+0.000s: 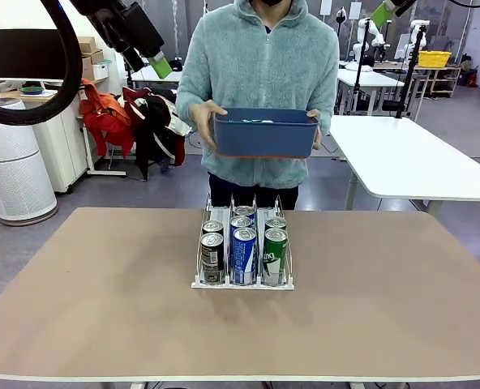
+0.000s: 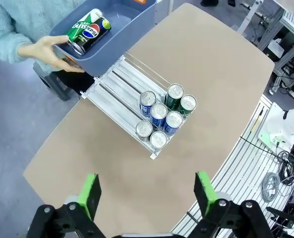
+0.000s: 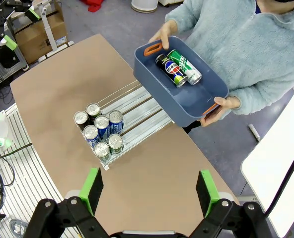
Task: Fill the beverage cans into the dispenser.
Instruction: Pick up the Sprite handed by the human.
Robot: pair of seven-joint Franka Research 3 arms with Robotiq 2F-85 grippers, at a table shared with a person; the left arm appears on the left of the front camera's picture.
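Observation:
The dispenser stands mid-table with several beverage cans at its near end: a black one, a blue-and-white one and a green one in front, more behind. From above, the cans sit bunched at one end of the dispenser. A person holds a blue tub above the far edge. In it lie a black Pepsi can and a green can. My left gripper and right gripper hang high and open, holding nothing.
The person's hands grip both ends of the tub. Brown tabletop spreads bare on both sides of the dispenser. In the front view the left gripper and right gripper are near the top edge.

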